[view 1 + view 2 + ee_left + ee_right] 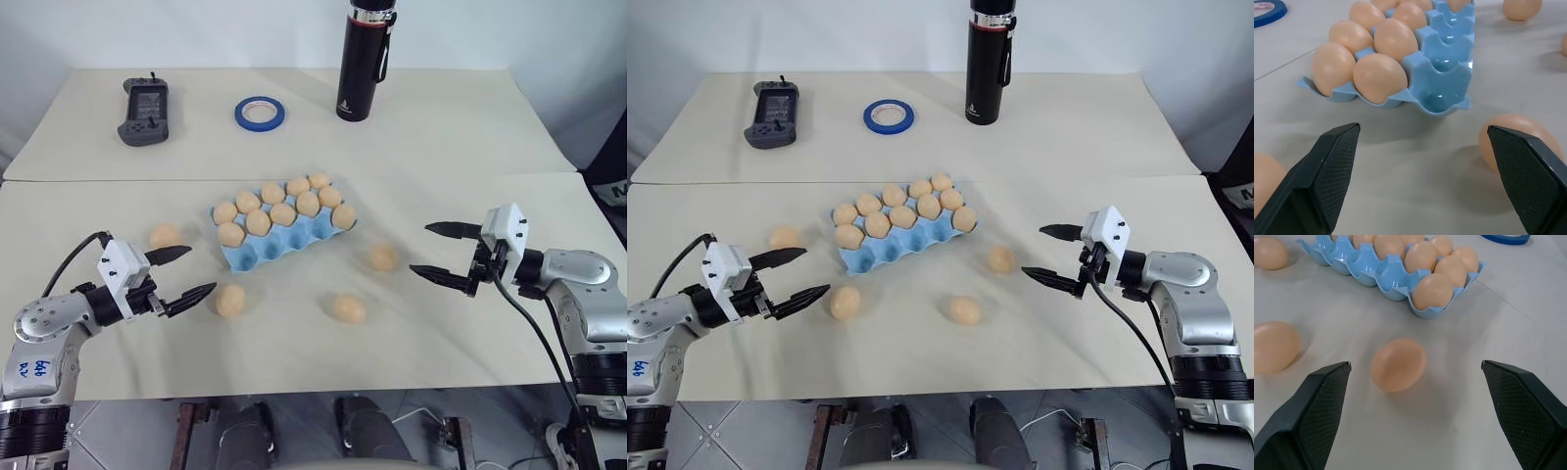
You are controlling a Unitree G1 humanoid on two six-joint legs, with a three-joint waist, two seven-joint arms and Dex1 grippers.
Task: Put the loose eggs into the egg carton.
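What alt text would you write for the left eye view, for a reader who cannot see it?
Two open robot hands, the left hand and right hand, hover over a pale table on either side of a light blue egg carton with its near row empty but for one egg at the right end. Four loose eggs lie around it; a game controller, blue tape ring and black bottle stand behind.

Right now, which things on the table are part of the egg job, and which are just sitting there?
For the job:
- four loose eggs
- blue egg carton, front row of pockets empty but for one egg at the right end
- left gripper and right gripper, both open

Just lying about:
- blue tape ring
- black bottle
- grey handheld controller
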